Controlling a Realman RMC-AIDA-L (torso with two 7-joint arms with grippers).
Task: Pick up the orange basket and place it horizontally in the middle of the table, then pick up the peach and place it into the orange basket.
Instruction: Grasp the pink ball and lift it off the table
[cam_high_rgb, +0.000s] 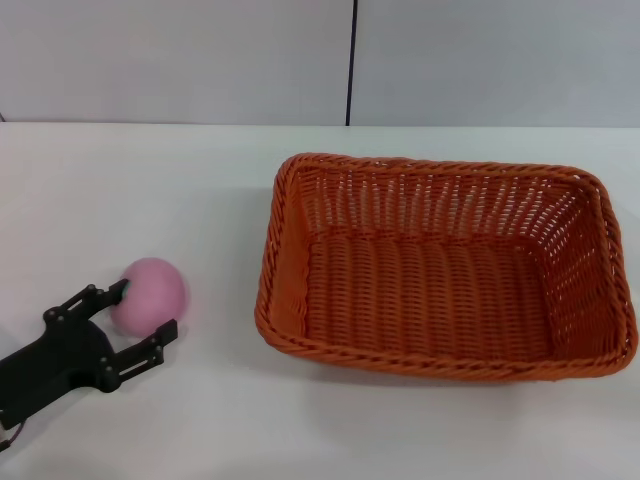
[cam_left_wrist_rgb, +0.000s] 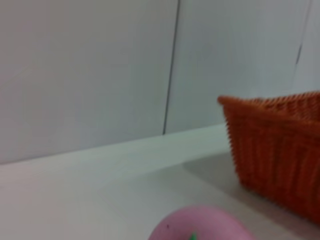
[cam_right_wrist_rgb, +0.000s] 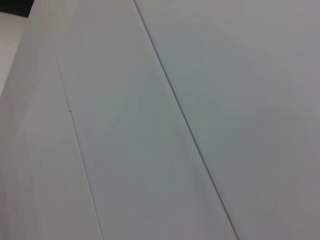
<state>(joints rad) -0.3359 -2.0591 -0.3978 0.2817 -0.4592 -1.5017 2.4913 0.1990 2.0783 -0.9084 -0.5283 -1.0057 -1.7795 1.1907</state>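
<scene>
The orange basket (cam_high_rgb: 285, 270) stands lengthwise across the white table (cam_high_rgb: 150, 190), right of the middle, and it is empty. The pink peach (cam_high_rgb: 152, 288) rests on the table to its left, a clear gap away. My left gripper (cam_high_rgb: 144, 309) reaches in from the lower left. It is open, and its two black fingertips straddle the near side of the peach. In the left wrist view the peach (cam_left_wrist_rgb: 200, 225) with its green leaf mark sits at the near edge, and the basket (cam_left_wrist_rgb: 280, 155) is off to one side. The right gripper is out of view.
A pale wall with a dark vertical seam (cam_high_rgb: 351, 60) runs along the table's far edge. Bare tabletop lies between the peach and the basket and along the front edge. The right wrist view shows only wall panels.
</scene>
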